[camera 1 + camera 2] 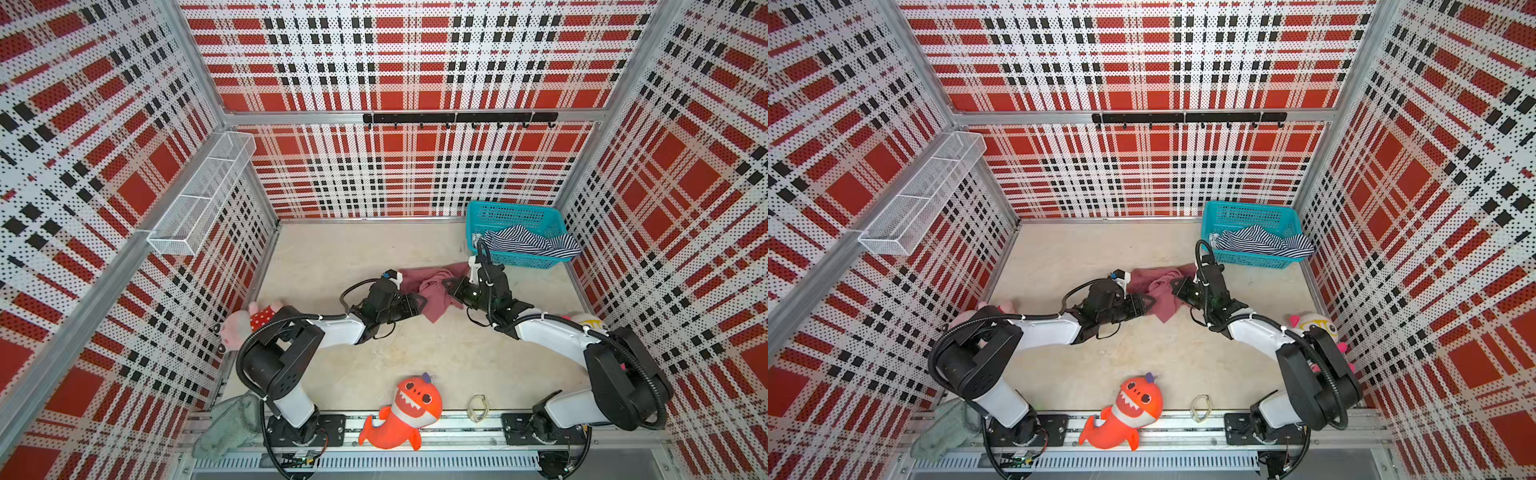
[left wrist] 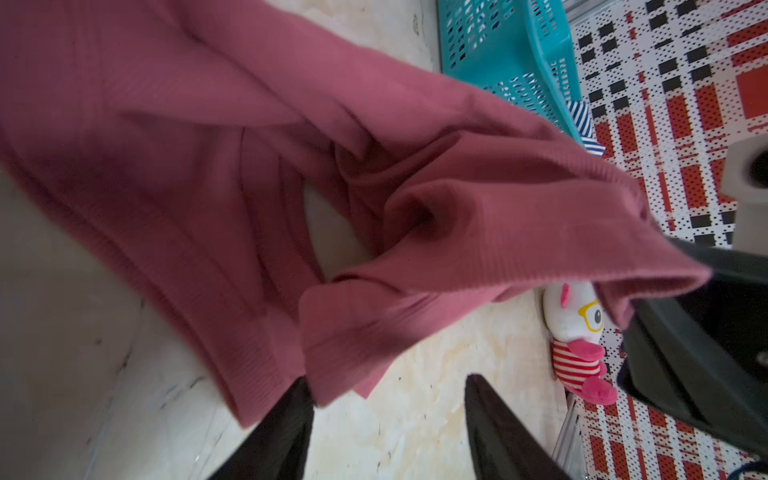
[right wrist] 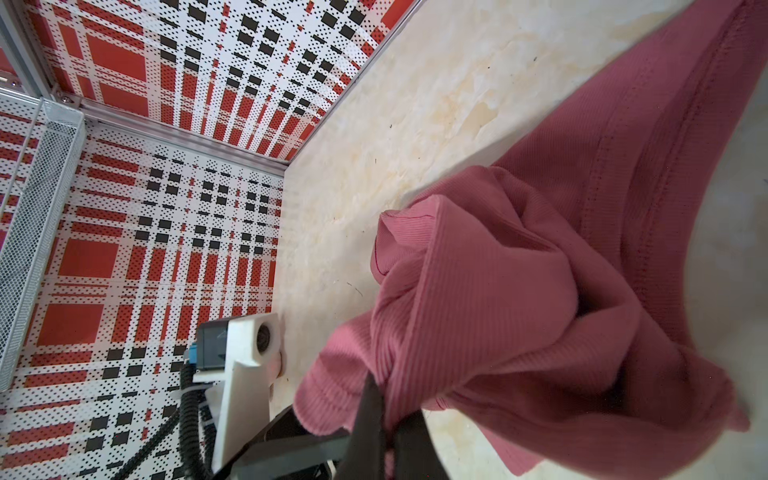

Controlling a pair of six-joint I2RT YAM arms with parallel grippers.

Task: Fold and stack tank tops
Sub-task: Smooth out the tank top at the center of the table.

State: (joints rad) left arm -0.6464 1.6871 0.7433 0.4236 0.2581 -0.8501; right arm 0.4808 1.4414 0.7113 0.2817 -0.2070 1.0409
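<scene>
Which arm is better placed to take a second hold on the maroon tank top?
Left. The left end effector stands open with the loose hem of the maroon tank top at one fingertip; the right end effector is shut on a bunched part of it.

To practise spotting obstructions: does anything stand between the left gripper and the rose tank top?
Nothing visible does. The left gripper stands open at the hem of the rose tank top, with the cloth's edge reaching one finger. The right gripper is shut on the same top.
</scene>
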